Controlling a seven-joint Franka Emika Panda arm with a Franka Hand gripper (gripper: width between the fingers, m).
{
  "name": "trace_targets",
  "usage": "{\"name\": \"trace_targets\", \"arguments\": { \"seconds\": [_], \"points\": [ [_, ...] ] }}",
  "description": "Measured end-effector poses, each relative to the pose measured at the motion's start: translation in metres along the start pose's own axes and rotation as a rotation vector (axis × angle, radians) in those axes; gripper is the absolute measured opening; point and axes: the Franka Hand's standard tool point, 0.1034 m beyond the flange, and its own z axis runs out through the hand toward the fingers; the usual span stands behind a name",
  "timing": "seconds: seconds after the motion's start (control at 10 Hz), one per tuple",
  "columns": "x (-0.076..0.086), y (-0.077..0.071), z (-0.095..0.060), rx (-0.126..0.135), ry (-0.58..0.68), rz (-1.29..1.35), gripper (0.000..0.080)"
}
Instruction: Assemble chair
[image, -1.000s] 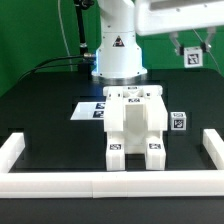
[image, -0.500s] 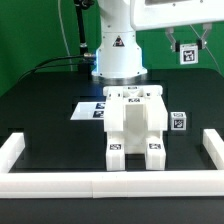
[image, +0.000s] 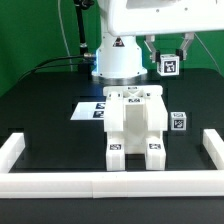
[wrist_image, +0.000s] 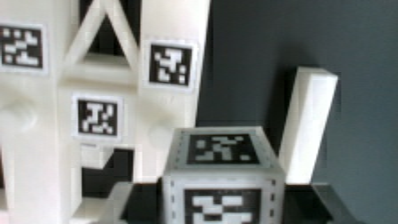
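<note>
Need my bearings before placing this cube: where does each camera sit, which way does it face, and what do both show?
Exterior view: off the arm, across the table from the base, looking slightly down at the chair; shows base, arm and jaws shut on the cube.
Wrist view: on the wrist, looking past the cube at the chair; dark jaw tips flank the cube.
Shared: cube and chair.

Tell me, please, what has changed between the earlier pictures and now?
The gripper, shut on a small matte white plastic cube with a black-and-white tag, carried it toward the exterior view's left and slightly down. Nothing was grasped or released. The blocky white chair assembly, the second tagged white cube beside it and the marker board stayed in place.
</note>
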Motion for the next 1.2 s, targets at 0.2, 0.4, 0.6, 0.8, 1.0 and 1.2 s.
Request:
{"name": "trace_targets", "arguments": {
  "seconds": [0.2, 0.4, 0.6, 0.8, 1.0, 1.2],
  "points": [
    [0.0, 0.0, 0.001, -0.001, -0.001, 0.0, 0.0284],
    [0.007, 0.013, 0.002, -0.008, 0.003, -0.039, 0.0284],
    [0.009, 0.02, 0.009, -0.016, 0.004, -0.032, 0.0284],
    [0.0, 0.02, 0.021, -0.017, -0.005, -0.029, 0.0284],
    [-0.003, 0.019, 0.027, -0.02, -0.013, -0.031, 0.0284],
    [-0.003, 0.022, 0.028, -0.021, -0.014, -0.03, 0.0284]
  ]
}}
